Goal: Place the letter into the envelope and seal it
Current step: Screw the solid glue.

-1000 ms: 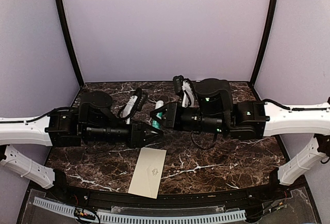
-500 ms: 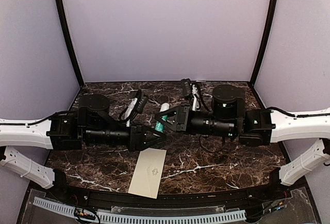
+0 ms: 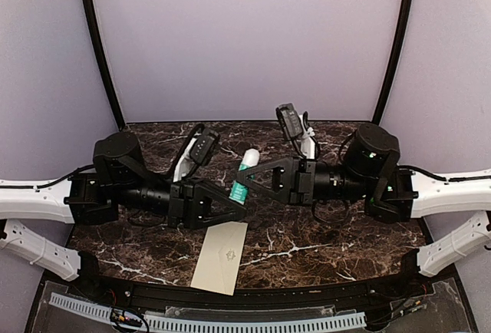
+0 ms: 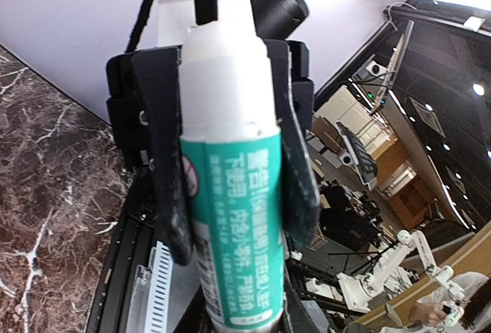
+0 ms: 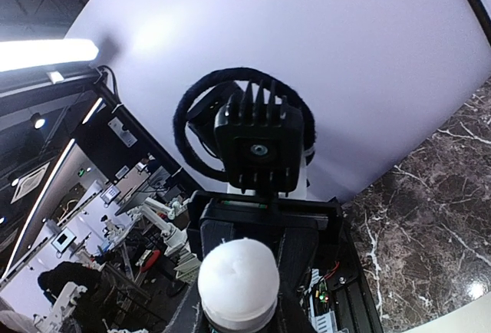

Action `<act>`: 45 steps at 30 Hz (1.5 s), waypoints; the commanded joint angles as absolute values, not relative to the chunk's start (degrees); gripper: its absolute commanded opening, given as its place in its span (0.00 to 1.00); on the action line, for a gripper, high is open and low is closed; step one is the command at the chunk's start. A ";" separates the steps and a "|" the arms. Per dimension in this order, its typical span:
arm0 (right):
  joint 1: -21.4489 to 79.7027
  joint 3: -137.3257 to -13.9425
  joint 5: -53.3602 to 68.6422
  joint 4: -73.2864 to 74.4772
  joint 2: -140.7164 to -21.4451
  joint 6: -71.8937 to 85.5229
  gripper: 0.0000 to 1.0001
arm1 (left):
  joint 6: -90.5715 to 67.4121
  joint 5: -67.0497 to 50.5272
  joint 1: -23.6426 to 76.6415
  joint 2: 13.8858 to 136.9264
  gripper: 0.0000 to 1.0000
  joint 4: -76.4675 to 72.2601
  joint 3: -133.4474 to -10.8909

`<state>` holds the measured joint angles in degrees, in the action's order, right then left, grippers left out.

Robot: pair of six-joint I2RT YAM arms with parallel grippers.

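So, both arms meet over the middle of the dark marbled surface [image 3: 330,237] with a glue stick [image 3: 246,164] between them, up in the air. From overhead, the left tool [image 3: 242,203] comes in from the left with its fingertips closed in on the lower teal end of the stick. The right tool [image 3: 249,183] comes in from the right and pinches the stick a bit higher up. The left wrist view is the clearest one: the glue stick [image 4: 230,218], teal label with printed characters and a white top, is squeezed between two black fingers [image 4: 170,195], one tight against each side. Honestly I can't tell for sure whose fingers those are, but both tools look clamped on the stick. The right wrist view mostly shows the round white cap [image 5: 238,281] end-on. The envelope [image 3: 221,256] lies flat on the surface near the front edge, a little left of centre and slightly angled. Its small emblem [image 3: 229,255] faces up, and it sits below the tools with neither one touching it.
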<state>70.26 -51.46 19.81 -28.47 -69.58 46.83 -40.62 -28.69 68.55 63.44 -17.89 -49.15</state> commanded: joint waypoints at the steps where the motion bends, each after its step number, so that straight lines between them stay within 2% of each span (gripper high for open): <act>1: 69.58 -51.68 31.39 -39.04 -68.37 44.90 0.00 | -41.11 -38.21 68.65 63.70 0.00 -21.60 -49.98; 7: 69.57 -52.47 33.87 -38.23 -69.03 44.20 0.00 | -40.44 -36.84 68.69 63.80 0.00 -21.30 -49.71; 8: 69.49 -52.47 32.79 -37.48 -68.81 43.93 0.07 | -40.17 -35.82 68.71 63.48 0.00 -20.09 -49.71; 12: 69.50 -51.60 26.61 -33.96 -66.57 42.70 0.57 | -37.19 -26.74 68.71 61.92 0.00 -15.95 -49.07; 13: 69.44 -51.39 24.48 -32.63 -65.97 42.32 0.65 | -36.37 -23.49 68.68 61.59 0.00 -15.71 -48.71; 15: 69.48 -50.81 19.57 -29.29 -64.38 41.54 0.77 | -35.21 -18.84 68.72 60.50 0.00 -14.61 -47.87; 17: 69.59 -50.75 11.00 -24.14 -62.69 41.13 0.83 | -33.99 -14.10 68.73 59.46 0.00 -13.03 -47.41; 20: 69.66 -51.22 -2.54 -13.63 -60.87 43.73 0.85 | -33.52 -4.65 68.73 58.11 0.00 -9.43 -47.27; 25: 69.69 -56.25 -14.35 -0.69 -64.17 49.84 0.76 | -36.44 7.91 68.73 59.64 0.00 -2.00 -49.09; 28: 69.97 -60.64 -15.15 3.94 -68.50 51.06 0.72 | -38.06 11.64 68.73 61.85 0.00 3.45 -50.84; 32: 71.02 -65.78 -15.30 6.66 -74.37 50.99 0.71 | -38.38 12.57 68.81 65.02 0.00 6.52 -52.57; 41: 71.55 -70.52 -14.02 9.14 -82.59 53.16 0.71 | -39.78 9.82 69.07 66.63 0.00 4.21 -50.69; 45: 71.63 -72.46 -13.59 10.60 -84.80 53.03 0.66 | -39.92 9.10 69.15 66.82 0.00 3.60 -50.12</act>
